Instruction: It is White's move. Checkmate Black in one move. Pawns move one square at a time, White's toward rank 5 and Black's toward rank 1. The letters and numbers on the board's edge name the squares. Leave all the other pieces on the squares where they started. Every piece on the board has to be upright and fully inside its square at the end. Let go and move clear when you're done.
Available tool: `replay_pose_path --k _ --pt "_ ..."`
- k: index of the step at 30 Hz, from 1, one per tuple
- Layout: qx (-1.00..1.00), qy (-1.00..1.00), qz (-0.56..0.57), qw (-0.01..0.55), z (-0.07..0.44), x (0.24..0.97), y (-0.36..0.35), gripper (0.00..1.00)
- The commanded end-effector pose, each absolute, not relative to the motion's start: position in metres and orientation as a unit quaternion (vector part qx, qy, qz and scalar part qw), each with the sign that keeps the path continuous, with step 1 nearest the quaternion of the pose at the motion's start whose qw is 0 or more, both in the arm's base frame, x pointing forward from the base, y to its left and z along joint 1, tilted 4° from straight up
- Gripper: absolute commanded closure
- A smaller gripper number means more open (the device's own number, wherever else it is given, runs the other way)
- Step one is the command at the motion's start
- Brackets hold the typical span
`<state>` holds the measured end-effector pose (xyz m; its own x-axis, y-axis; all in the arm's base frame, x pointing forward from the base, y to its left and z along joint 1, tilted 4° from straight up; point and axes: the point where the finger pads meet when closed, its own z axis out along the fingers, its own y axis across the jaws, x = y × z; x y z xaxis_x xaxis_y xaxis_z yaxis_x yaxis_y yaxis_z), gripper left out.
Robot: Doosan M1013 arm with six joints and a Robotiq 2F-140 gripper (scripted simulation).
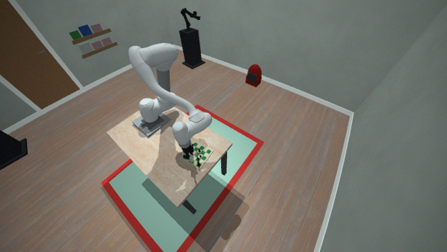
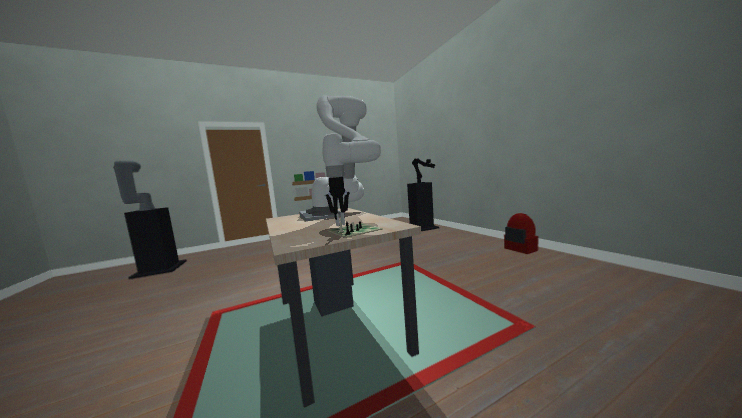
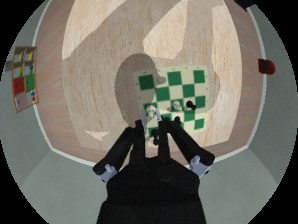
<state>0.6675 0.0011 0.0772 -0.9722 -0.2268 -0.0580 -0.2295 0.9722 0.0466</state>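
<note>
A small green-and-white chessboard (image 1: 208, 152) (image 2: 371, 228) (image 3: 194, 83) lies on the wooden table (image 1: 150, 150) (image 2: 295, 241) (image 3: 93, 63). My black gripper (image 1: 187, 155) (image 2: 339, 220) (image 3: 152, 131) points straight down over the board's left edge, as seen in the wrist view. Its fingers stand a little apart, on either side of a white piece (image 3: 152, 111) that stands upright on the board. In the wrist view another white piece (image 3: 176, 104) and a black piece (image 3: 190, 104) stand close by in the same row. More black pieces (image 1: 199, 154) (image 2: 355, 226) stand on the board. The squares' labels are too small to read.
The arm's base plate (image 1: 151, 123) sits at the table's far end. A red-bordered green mat (image 1: 147, 216) (image 2: 456, 311) lies under the table. Black pedestals with other arms (image 1: 191, 46) (image 2: 150, 238) and a red box (image 1: 253, 75) (image 2: 520, 233) stand by the walls.
</note>
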Motion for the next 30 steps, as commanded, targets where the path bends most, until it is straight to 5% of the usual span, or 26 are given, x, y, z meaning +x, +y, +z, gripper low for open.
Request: replay_pose_path --k 1,24,25,30 --pt "-0.115 0.993 0.027 0.026 0.087 0.667 0.001 0.75" --pt "-0.115 0.993 0.027 0.026 0.155 0.664 -0.003 0.75" --pt "-0.115 0.993 0.027 0.026 0.155 0.664 -0.003 0.0" --pt "-0.115 0.993 0.027 0.026 0.155 0.664 -0.003 0.0"
